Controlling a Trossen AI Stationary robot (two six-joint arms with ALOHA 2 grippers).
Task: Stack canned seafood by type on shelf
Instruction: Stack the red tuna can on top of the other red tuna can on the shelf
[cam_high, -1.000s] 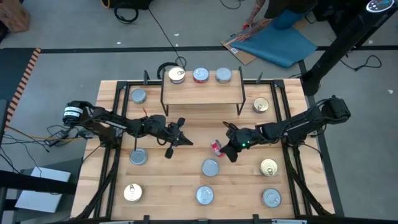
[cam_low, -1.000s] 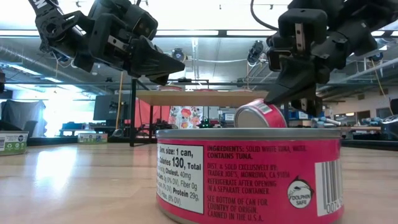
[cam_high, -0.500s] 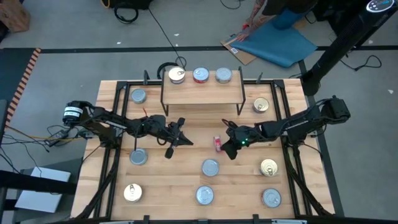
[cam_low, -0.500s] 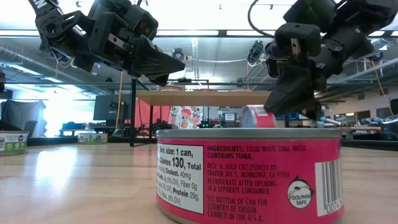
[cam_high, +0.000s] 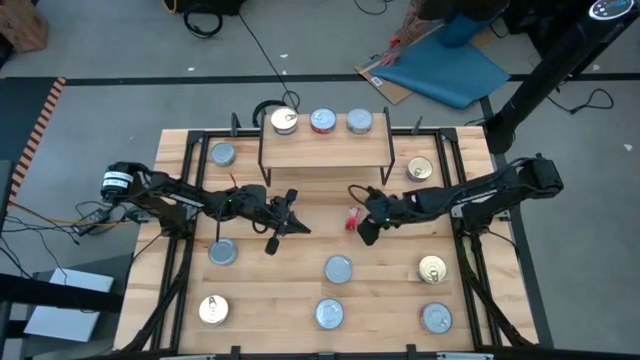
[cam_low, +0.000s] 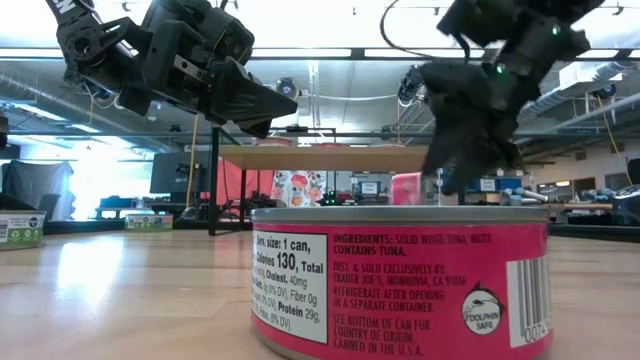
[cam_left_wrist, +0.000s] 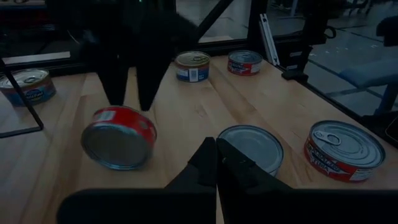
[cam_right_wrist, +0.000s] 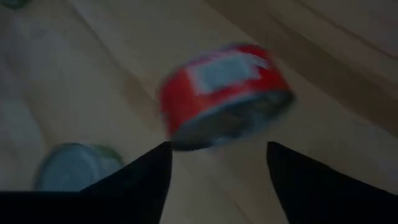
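Three tins on shelf, perhaps nine on tabletop

tipped tin: red, silver end | shelf: light wood | near tin: pink label

Motion blurs the red tin, and the foreground tin hides its base.
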